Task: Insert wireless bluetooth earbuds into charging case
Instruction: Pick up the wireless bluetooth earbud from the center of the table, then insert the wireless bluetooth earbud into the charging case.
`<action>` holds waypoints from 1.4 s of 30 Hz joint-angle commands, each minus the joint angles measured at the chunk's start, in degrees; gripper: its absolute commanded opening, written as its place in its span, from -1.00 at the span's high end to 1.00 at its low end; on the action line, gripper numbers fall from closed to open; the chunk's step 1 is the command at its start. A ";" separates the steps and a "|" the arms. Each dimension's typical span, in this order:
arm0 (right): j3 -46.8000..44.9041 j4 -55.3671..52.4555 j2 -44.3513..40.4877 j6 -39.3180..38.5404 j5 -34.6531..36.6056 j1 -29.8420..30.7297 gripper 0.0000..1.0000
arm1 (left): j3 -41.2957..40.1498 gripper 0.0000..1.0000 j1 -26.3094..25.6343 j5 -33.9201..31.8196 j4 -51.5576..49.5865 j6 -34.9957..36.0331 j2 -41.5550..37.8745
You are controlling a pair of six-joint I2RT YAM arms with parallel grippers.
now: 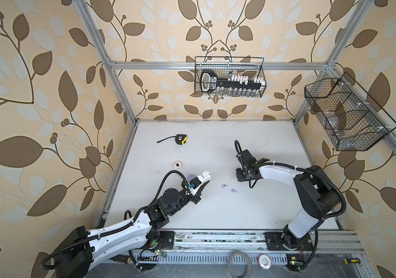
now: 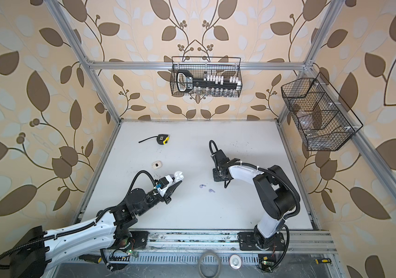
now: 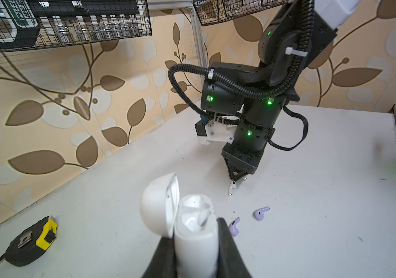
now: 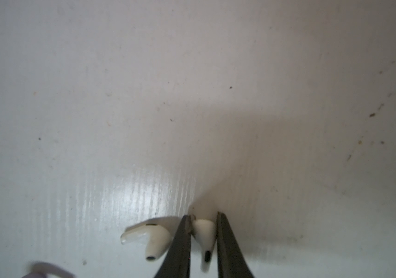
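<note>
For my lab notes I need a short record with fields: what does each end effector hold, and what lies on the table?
left end effector: shut on the open white plastic charging case, lid up
right end effector: shut on one small white stemmed earbud, at the white table
beside it: second white earbud, loose
on table: two lilac stemmed earbuds, loose
elsewhere: closed cream oval case; black-and-yellow tape measure

Front centre: in both top views the table (image 1: 228,211) lies bare, open to pass.
Middle: one lilac earbud (image 1: 224,186) and a second lilac earbud (image 1: 234,191) lie near each other.
Left of middle: left gripper (image 3: 193,231) clamps the open white case (image 1: 205,174); cream case (image 1: 177,164) up-left, apart.
Right of middle: right gripper (image 4: 203,216) pinches a white earbud (image 4: 204,235) at the table, other white earbud (image 4: 148,240) just beside.
Back left: tape measure (image 1: 181,139).
</note>
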 commanded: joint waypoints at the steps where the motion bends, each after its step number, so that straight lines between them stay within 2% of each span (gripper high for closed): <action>1: 0.82 -2.13 0.93 0.03 1.01 0.43 0.71 | 1.94 1.00 -0.42 0.36 2.49 0.90 -0.92; 8: -0.69 -1.60 -4.22 0.93 1.77 0.38 0.80 | 1.86 1.00 -0.42 2.31 3.64 0.30 -0.15; 16: -4.83 -3.13 -24.98 5.14 7.07 1.46 0.86 | -1.29 1.00 -0.42 4.58 11.19 -0.65 0.50; 22: -4.31 -6.11 -43.77 12.30 14.35 11.54 0.85 | -2.01 1.00 -0.42 7.56 15.60 -2.77 2.41; 25: -6.70 -2.92 -50.89 17.82 20.40 19.93 0.84 | -2.61 1.00 -0.42 8.25 17.30 -3.00 2.32; 27: -10.29 3.30 -54.40 19.87 23.28 25.43 0.83 | -2.72 1.00 -0.42 8.72 17.59 -3.53 1.59; 29: -11.86 8.89 -55.31 19.40 26.10 29.91 0.81 | -2.66 1.00 -0.42 9.95 17.34 -3.75 0.87; 34: -8.15 12.53 -52.34 14.92 35.35 37.61 0.84 | -2.89 1.00 -0.42 9.06 16.22 -3.32 -1.23; 37: -9.81 18.66 -52.17 12.56 36.40 39.98 0.84 | -2.77 1.00 -0.42 8.84 15.19 -2.88 -2.06; 42: -8.98 21.59 -50.49 11.02 37.48 41.80 0.84 | -2.82 1.00 -0.42 9.45 16.31 -3.62 -1.53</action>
